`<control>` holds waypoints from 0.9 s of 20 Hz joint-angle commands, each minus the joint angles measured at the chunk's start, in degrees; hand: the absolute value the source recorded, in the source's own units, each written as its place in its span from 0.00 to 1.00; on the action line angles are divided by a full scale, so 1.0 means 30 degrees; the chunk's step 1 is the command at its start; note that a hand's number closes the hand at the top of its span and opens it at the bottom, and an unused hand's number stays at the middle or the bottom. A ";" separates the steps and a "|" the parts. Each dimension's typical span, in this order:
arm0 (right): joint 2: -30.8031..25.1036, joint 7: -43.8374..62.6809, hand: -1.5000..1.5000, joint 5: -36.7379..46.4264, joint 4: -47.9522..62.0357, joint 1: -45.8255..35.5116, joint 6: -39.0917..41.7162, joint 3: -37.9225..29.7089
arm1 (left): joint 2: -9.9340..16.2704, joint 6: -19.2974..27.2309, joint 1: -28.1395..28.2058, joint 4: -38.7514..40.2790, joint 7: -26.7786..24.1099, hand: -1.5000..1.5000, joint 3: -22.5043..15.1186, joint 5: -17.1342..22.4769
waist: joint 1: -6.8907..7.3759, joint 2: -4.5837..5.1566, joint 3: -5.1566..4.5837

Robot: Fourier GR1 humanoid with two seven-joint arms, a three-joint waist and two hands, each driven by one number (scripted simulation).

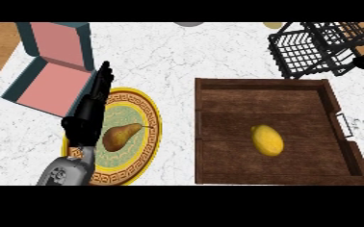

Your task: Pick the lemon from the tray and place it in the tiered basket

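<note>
A yellow lemon [266, 140] lies right of centre in the wooden tray [213, 163]. The black wire tiered basket [305, 53] stands beyond the tray at the back right. My left hand [89, 110] rests at the left over a plate's edge, fingers straight and pointing away, holding nothing. It is far to the left of the tray and the lemon. My right hand does not show.
A yellow-rimmed patterned plate [146, 120] holds a brown pear [119, 135] beside my left hand. An open teal box with a pink lining [53, 72] sits at the back left. The counter [177, 57] is white marble.
</note>
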 commanded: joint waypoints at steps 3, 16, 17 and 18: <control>0.1338 -0.1279 0.00 0.2769 -0.2494 0.0965 0.3278 0.0313 | -0.0596 0.0568 -0.0028 -0.0038 0.0283 0.50 -0.0414 -0.0753 | -0.0085 -0.0012 -0.0008; -0.0033 -0.3717 0.00 0.6784 -0.3603 0.2474 0.4777 0.0087 | -0.1117 0.0411 0.0279 0.0689 -0.0753 0.50 -0.0338 -0.0944 | -0.0077 0.0064 0.0030; 0.0584 -0.3023 0.00 0.7526 -0.4390 0.2006 0.3749 0.1607 | -0.0498 -0.0062 -0.0169 0.0915 -0.0637 0.50 0.0387 -0.0628 | 0.0023 0.0040 -0.0008; 0.0906 -0.3457 0.00 0.8585 -0.4493 0.2187 0.3645 0.1465 | -0.0976 -0.0088 0.0705 0.0649 -0.1099 0.50 -0.0286 -0.0669 | 0.0115 0.0052 0.0008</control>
